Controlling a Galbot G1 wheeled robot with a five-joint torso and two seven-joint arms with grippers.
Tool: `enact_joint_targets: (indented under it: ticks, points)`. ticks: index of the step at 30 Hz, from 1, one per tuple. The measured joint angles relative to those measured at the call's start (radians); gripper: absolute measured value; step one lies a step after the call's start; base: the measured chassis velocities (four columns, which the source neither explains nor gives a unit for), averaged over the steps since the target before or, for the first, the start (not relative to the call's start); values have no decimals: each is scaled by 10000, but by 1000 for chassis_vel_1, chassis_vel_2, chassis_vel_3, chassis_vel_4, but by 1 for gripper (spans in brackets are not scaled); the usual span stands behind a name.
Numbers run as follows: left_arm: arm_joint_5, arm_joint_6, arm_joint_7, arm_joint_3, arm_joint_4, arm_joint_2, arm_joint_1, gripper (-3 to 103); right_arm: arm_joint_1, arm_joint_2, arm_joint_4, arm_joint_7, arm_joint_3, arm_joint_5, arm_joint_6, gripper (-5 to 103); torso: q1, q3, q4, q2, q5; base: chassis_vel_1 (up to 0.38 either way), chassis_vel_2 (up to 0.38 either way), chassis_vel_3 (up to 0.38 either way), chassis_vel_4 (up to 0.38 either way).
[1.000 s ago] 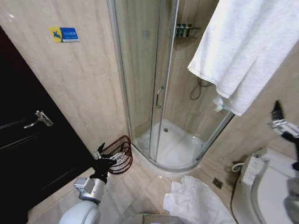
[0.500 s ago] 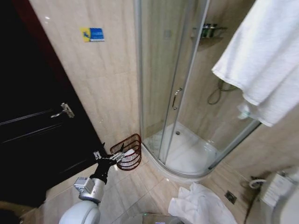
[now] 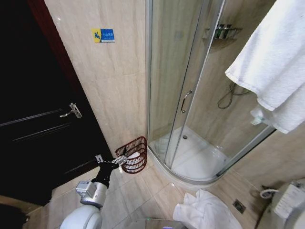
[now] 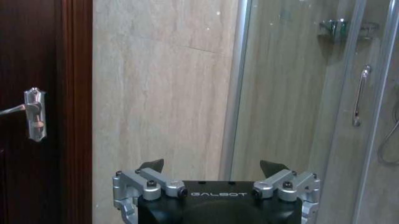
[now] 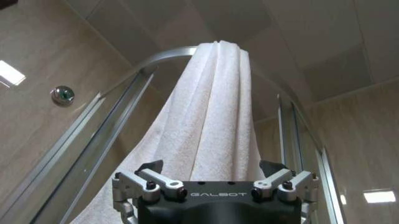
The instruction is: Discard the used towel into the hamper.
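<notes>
A white towel (image 3: 274,67) hangs over the top rail of the shower enclosure at the upper right; the right wrist view looks up at this towel (image 5: 215,116) just beyond my open right gripper (image 5: 212,166). Another white towel (image 3: 205,212) lies crumpled on the floor tiles near the shower base. The dark reddish-brown hamper (image 3: 142,164) stands on the floor against the wall, beside the shower door. My left gripper (image 3: 110,161) is held low, open and holding nothing, overlapping the hamper's near side in the head view. The same left gripper (image 4: 212,166) faces the wall and the glass.
A dark wooden door (image 3: 33,129) with a metal lever handle (image 3: 71,110) is at the left. The curved glass shower enclosure (image 3: 186,95) takes up the middle. A toilet (image 3: 290,200) and a floor drain (image 3: 239,206) sit at the lower right.
The head view has swung left: door, hamper and shower all sit further right in the picture. The right arm and most of the toilet have slid off the right edge.
</notes>
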Motion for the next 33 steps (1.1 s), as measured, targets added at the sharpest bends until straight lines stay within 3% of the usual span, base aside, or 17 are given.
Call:
enact_joint_targets:
  ticks: [9,15,18,20,23,24,27,33]
  points:
    - [0,0,1,0,0,-2,0,100,113,131,38,-71,-430,-179,143,100,0,0,0,0,9,-126,-102,109,119]
    - [0,0,3,3,0,-4,0,100,580,-428,-32,-91,-815,82,21,100,0,0,-6,0,9,-92,-101,61,69]
    - [0,0,2,0,0,1,0,100,1290,-1485,-468,-78,-1104,670,-174,100,0,0,0,1,-3,16,7,-23,-10]
    - [0,0,2,-1,0,0,0,100,1447,-1744,-600,-98,-1161,783,-199,100,-1,0,2,1,-3,70,72,-38,-13]
    - [0,0,1,-2,0,2,0,100,2299,-2916,-1195,-28,-1567,1159,-422,100,0,0,-1,1,1,2,18,-9,-9]
    - [0,0,1,-2,0,2,0,100,2299,-2916,-1195,-28,-1567,1159,-422,100,0,0,-1,1,1,5,54,-28,-27]
    - [0,0,2,0,0,1,0,100,3688,-3833,-1852,79,-2344,1399,-584,100,1,1,-2,1,5,0,0,0,0]
    - [0,0,2,0,0,0,-1,100,6143,-4561,-2816,296,-3918,1396,-1015,100,2,2,2,0,4,0,0,0,0]
